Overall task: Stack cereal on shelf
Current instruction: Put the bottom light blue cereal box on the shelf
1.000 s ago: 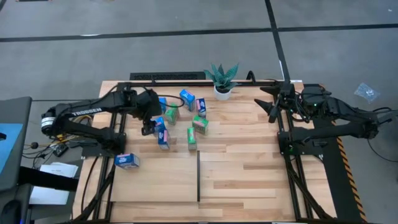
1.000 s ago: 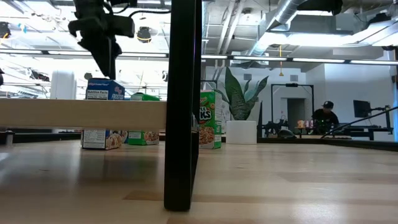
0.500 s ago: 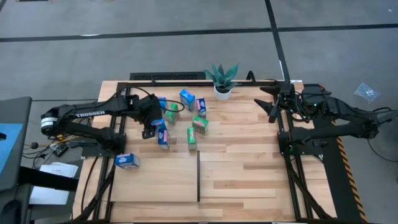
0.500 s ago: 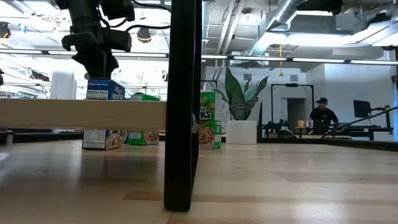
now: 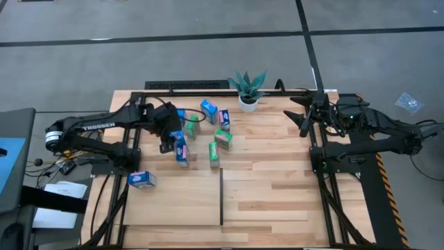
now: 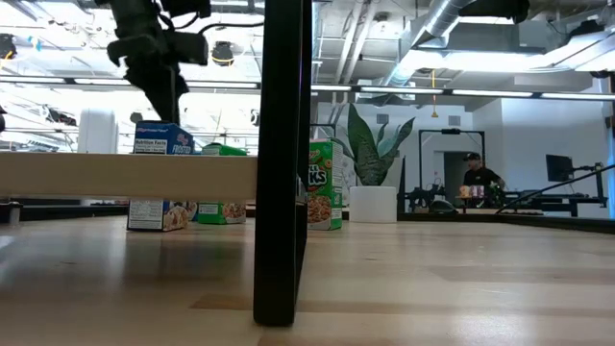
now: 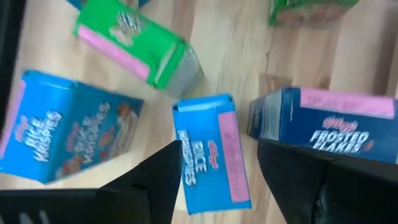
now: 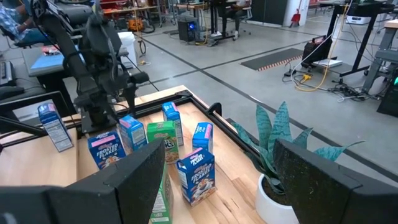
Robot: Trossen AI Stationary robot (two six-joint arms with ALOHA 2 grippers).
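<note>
Hovering my left gripper [image 7: 214, 168] over a blue Rice Krispies box [image 7: 211, 152], fingers apart, nothing held. Frosted Flakes box [image 7: 329, 121] just beside. Right gripper [image 5: 303, 114] idle, open, empty.

potted plant [image 5: 248, 88]: white pot, spiky green leaves, far edge of the table, between the two arms, nearer the right one
floor [image 5: 208, 42]: grey, dark seam lines, all round the table
person [image 6: 478, 177]: far back in the room, dark top and cap, at a bench
ceiling ducts [image 6: 442, 24]: overhead, above that bench
</note>
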